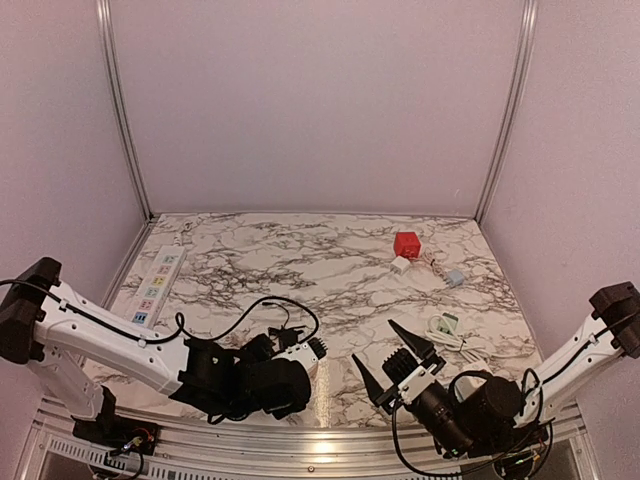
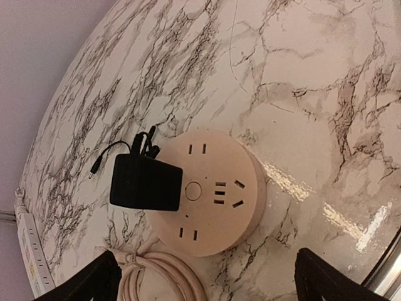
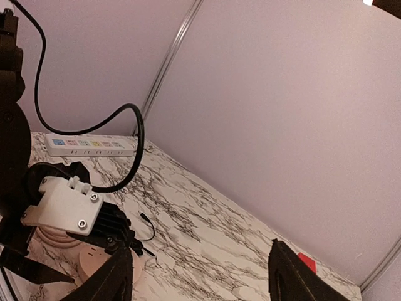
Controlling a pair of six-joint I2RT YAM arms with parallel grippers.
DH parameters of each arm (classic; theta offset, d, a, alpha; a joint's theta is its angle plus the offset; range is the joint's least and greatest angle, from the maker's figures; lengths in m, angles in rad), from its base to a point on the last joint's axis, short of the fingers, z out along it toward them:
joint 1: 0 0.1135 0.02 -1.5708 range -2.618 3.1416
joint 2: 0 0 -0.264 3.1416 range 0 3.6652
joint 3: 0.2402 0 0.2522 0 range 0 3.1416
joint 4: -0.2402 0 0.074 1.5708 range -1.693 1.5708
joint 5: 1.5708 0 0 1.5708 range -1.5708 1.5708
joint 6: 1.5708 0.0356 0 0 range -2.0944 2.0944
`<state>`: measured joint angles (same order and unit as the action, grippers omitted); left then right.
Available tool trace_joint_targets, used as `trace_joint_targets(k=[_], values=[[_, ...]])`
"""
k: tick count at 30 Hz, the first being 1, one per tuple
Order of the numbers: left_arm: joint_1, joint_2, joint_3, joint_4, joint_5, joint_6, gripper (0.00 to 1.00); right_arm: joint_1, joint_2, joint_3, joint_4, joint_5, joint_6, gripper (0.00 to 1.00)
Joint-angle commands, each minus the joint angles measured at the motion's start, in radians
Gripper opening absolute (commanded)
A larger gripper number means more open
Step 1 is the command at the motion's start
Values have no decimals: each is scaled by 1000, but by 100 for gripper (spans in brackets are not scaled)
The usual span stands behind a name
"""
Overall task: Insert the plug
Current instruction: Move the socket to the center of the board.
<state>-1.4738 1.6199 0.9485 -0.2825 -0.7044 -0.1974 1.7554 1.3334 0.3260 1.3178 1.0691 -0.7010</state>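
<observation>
Black plug (image 2: 146, 183) in round power socket (image 2: 216, 221)

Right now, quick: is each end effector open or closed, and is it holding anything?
Left end effector: open, holding nothing.
Right end effector: open, holding nothing.

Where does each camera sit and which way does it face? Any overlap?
Top: fixed above and behind the arm bases, looking down over the table; both arms, left hand, right hand show.
Left wrist: on the left arm, looking down at the round socket and the black adapter on it; own fingers at the bottom.
Right wrist: low, facing across the table at the left arm; own fingers at the bottom.
Shared: top and right wrist both show the long power strip and red cube.
</observation>
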Motion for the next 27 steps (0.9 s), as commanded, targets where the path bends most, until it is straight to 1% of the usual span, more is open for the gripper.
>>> trace_joint_targets(k=[1,5,9,16,19,27], values=[[-44,82,39,-55,-55,8,99,-6,9,18,42,22,-13,68],[-68,126,60,-62,-62,16,99,-8,13,22,36,20,-10,68],[-69,139,60,-25,-46,39,99,-8,7,20,38,26,-13,68],[-63,187,84,-20,-61,58,99,-8,-6,15,38,29,-7,68],[-52,198,90,-34,-89,49,99,-8,-7,20,27,30,-4,68],[12,200,81,4,-75,72,99,-8,0,24,21,33,-3,68]])
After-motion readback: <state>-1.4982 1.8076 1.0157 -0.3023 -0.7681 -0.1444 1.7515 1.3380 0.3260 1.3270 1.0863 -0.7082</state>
